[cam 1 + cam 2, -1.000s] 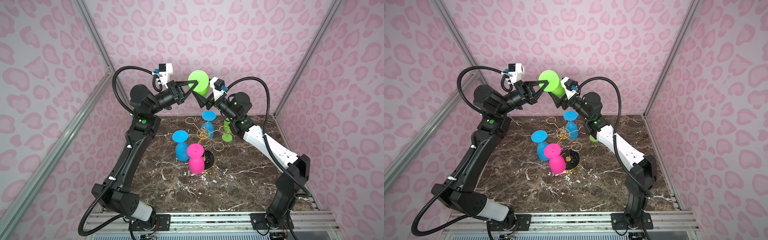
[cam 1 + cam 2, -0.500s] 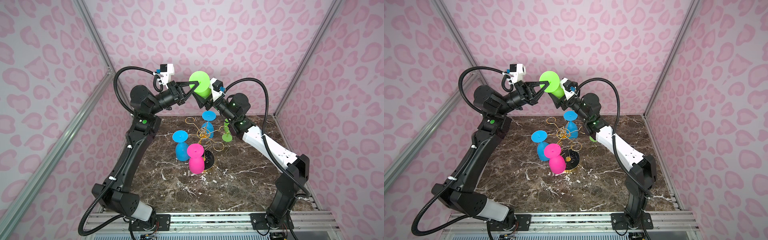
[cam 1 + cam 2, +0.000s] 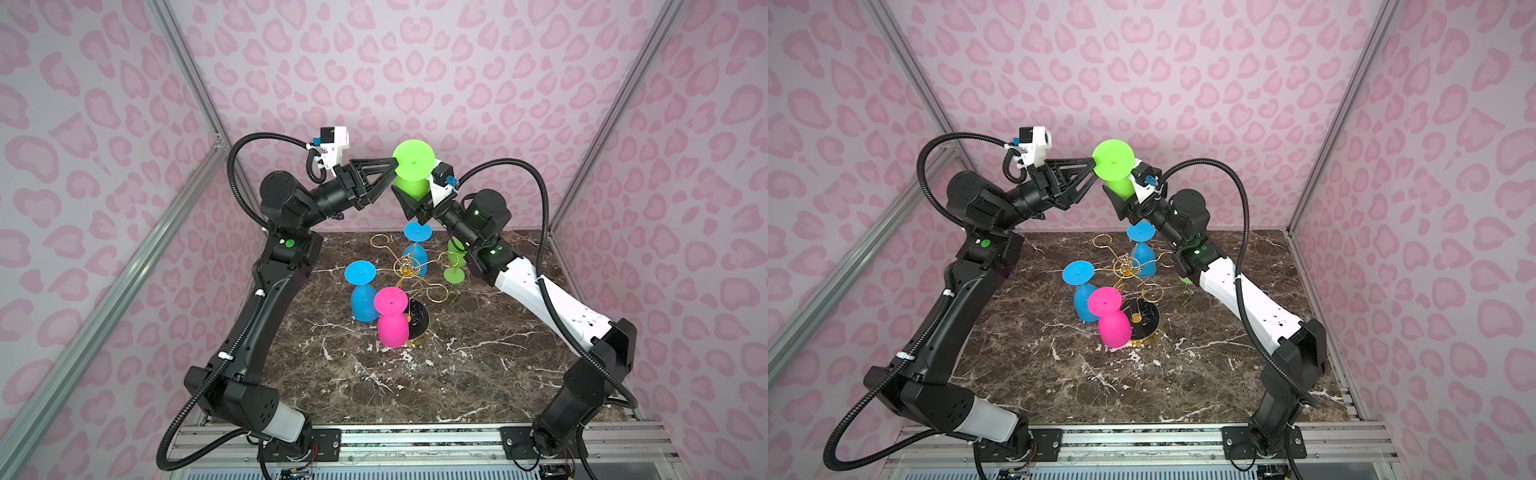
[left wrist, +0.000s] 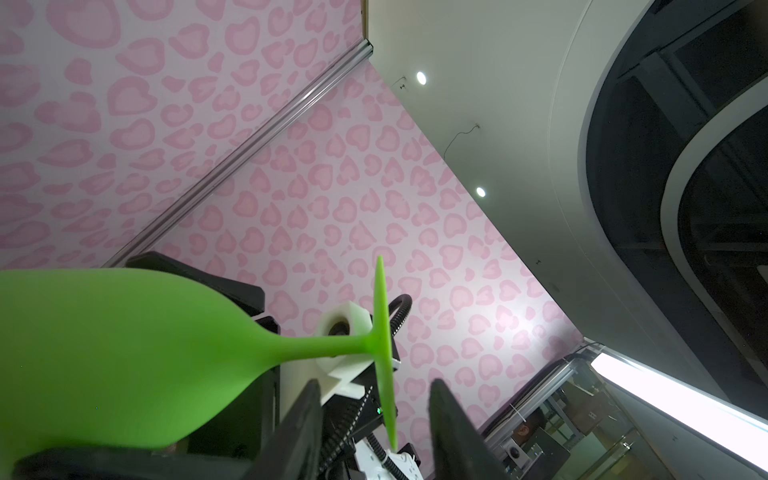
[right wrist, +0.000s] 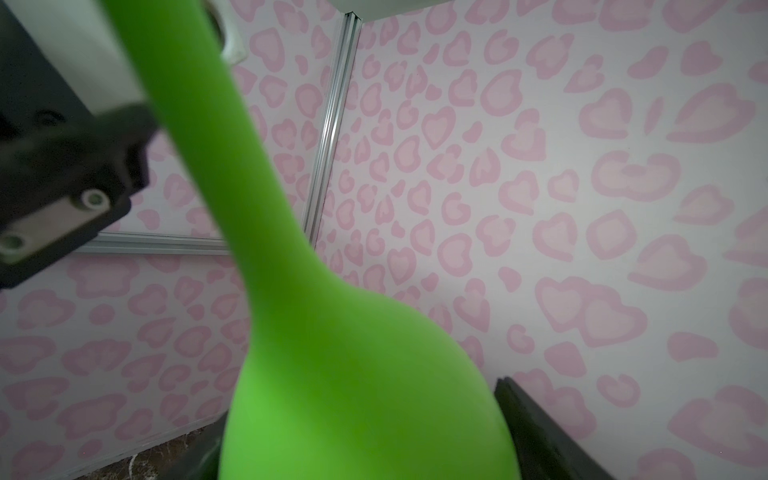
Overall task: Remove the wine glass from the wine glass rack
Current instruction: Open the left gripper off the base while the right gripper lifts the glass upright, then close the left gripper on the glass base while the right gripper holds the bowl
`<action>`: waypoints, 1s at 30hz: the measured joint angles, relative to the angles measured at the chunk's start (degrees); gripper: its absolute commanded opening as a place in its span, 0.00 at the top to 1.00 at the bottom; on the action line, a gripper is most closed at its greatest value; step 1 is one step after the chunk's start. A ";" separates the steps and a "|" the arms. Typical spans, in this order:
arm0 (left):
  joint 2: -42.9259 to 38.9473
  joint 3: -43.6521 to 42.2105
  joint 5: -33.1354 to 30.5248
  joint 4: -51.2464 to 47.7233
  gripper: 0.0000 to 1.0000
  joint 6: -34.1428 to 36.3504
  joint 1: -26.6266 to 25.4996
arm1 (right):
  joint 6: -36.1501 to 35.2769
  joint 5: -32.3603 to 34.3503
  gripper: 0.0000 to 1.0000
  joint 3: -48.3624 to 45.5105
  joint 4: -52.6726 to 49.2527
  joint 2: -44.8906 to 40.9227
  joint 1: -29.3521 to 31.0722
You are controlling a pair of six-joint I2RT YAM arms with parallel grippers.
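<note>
- The green wine glass is clear of the wine glass rack, held high above it, foot uppermost, between the two arms
- The left hand is spread: in the left wrist view the foot of the glass stands edge-on between its fingers, with a gap on either side
- The right hand is clamped round the bowl and looks to be carrying the glass alone
- By my judgement the lift-off is done; what remains is to bring the glass down and set it on the worktop
- A pink glass and two blue glasses sit foot-up about the rack; whether each hangs from a loop or stands on the worktop cannot be told
- Another green glass is partly hidden behind the right arm
- In the right wrist view the bowl fills the lower middle of the frame, so the exact contact with the fingers is unclear
</note>
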 measured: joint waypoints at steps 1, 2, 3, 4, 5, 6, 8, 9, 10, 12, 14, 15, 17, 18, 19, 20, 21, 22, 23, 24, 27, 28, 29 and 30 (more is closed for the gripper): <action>0.11 0.00 0.02 -0.02 0.33 0.00 0.00 | 0.46 0.22 0.20 -0.33 -0.55 -0.79 -0.09; 0.20 0.00 0.02 -0.02 0.32 0.07 0.00 | 0.70 0.57 0.20 -0.81 -1.25 -1.66 -0.13; 0.22 0.00 0.02 -0.04 0.31 0.07 -0.02 | 1.09 0.83 0.20 -1.18 -2.01 -2.43 -0.33; 0.22 0.00 0.02 -0.07 0.31 0.26 -0.02 | 1.73 0.87 0.21 -1.73 -3.04 -3.54 -0.50; 0.22 -0.04 0.04 -0.04 0.31 0.50 -0.02 | 2.19 1.18 0.21 -1.79 -4.79 -4.57 -0.81; 0.22 -0.11 0.04 -0.02 0.31 0.96 -0.02 | 2.64 1.44 0.22 -1.70 -6.05 -5.46 -1.16; 0.20 -0.37 0.02 -0.20 0.31 3.13 0.00 | 3.52 2.16 0.23 -0.13 -10.84 -7.06 -2.08; 0.20 -0.52 0.00 -0.46 0.31 4.37 0.00 | 3.91 2.38 0.24 1.11 -13.51 -7.58 -2.56; 0.15 -0.85 -0.09 -0.61 0.31 6.27 0.02 | 4.09 2.58 0.24 2.75 -16.61 -8.09 -3.15; -0.04 -1.60 -0.61 -1.42 0.32 10.69 0.11 | 4.59 2.95 0.24 6.45 -23.12 -8.57 -4.24; -0.55 -2.69 -2.01 -3.02 0.34 17.09 0.11 | 5.18 3.23 0.25 10.97 -30.45 -8.50 -5.62; -0.98 -3.37 -3.10 -3.85 0.34 20.28 0.11 | 5.38 3.34 0.25 12.98 -33.83 -8.37 -6.21; -2.23 -5.25 -6.25 -5.70 0.34 28.15 0.04 | 5.46 3.34 0.25 16.17 -40.68 -8.20 -7.17; -2.89 -6.14 -7.87 -6.32 0.35 32.26 -0.11 | 5.55 3.39 0.25 17.00 -43.54 -8.24 -7.52; -3.45 -7.06 -9.55 -6.62 0.36 36.65 -0.15 | 5.55 3.39 0.26 17.66 -46.75 -8.35 -7.67; -4.00 -7.93 -11.39 -6.88 0.38 41.20 -0.28 | 5.55 3.34 0.26 18.23 -49.90 -8.39 -7.72; -4.42 -8.66 -12.79 -7.02 0.39 45.00 -0.44 | 5.55 3.30 0.26 18.71 -52.35 -8.39 -7.69; -4.87 -9.53 -14.32 -7.04 0.40 49.59 -0.70 | 5.53 3.13 0.27 19.37 -55.39 -8.41 -7.72; -5.25 -10.34 -15.61 -7.06 0.40 54.14 -1.05 | 5.53 2.75 0.27 20.06 -58.23 -8.41 -7.74; -5.55 -10.95 -16.52 -7.02 0.41 57.99 -1.33 | 5.53 2.67 0.27 20.65 -60.50 -8.41 -7.76; -6.34 -12.61 -18.29 -6.56 0.45 70.12 -2.05 | 5.53 2.32 0.28 22.14 -66.55 -8.46 -7.85; -6.38 -12.98 -18.47 -6.10 0.47 74.07 -2.16 | 5.53 2.32 0.28 22.45 -68.28 -8.46 -7.85; -6.47 -13.53 -18.58 -5.46 0.49 77.50 -2.29 | 5.53 2.27 0.28 22.82 -69.88 -8.46 -7.85; -6.56 -14.10 -18.53 -4.90 0.50 80.89 -2.29 | 5.53 2.25 0.28 23.10 -71.12 -8.46 -7.85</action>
